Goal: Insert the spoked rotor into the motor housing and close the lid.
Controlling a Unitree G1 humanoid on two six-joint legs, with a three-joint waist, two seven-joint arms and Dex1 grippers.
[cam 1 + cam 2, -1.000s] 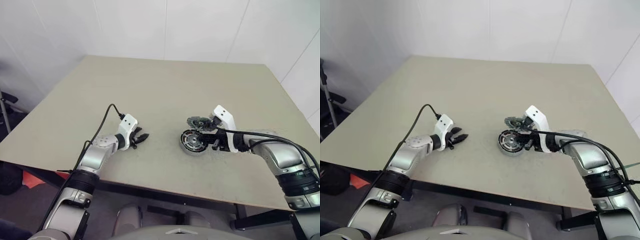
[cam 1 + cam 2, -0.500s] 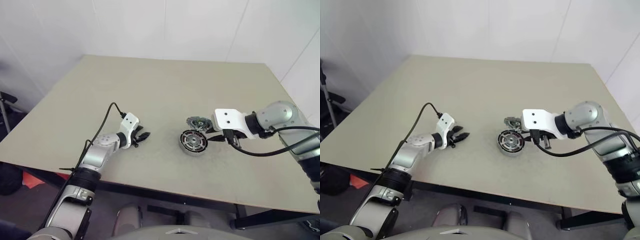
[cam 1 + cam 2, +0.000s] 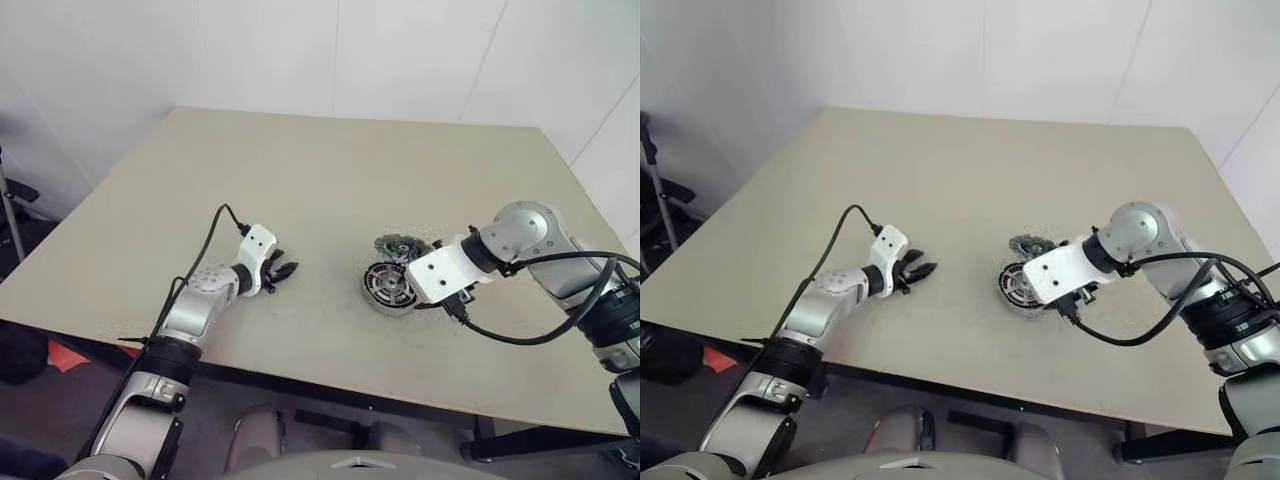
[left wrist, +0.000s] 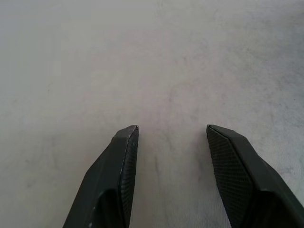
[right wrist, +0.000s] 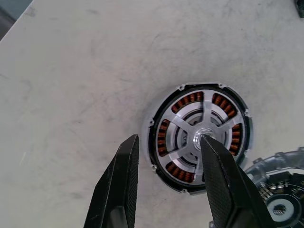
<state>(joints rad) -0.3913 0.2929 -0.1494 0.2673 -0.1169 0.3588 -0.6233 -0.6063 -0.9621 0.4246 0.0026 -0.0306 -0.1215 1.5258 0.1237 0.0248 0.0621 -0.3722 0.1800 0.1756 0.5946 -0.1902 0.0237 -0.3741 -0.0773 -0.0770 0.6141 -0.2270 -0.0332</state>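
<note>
The motor housing [image 5: 164, 142] lies flat on the table [image 3: 330, 180], copper windings showing. The spoked rotor [image 5: 187, 128] sits inside it, silver spokes and hub facing up. Touching the housing's far side lies the lid [image 3: 400, 246], its dark inner face [image 5: 280, 187] upward. My right gripper [image 5: 168, 138] hovers just above the housing, pointing steeply down, open and holding nothing; one fingertip [image 5: 209, 147] overlaps the hub in the right wrist view. My left gripper [image 3: 283, 270] rests low over bare table well left of the housing, open and empty, its tips [image 4: 128, 137] apart.
A black cable [image 3: 215, 235] loops from the left wrist over the table. White walls stand behind the table's far edge. The housing [image 3: 388, 285] lies fairly near the table's front edge, with bare tabletop stretching behind and to the left.
My right gripper opened and left the rotor lying in the housing. Its wrist rolled from lying level beside the housing to pointing down over it, and the hand rose a little. The left arm stayed put.
</note>
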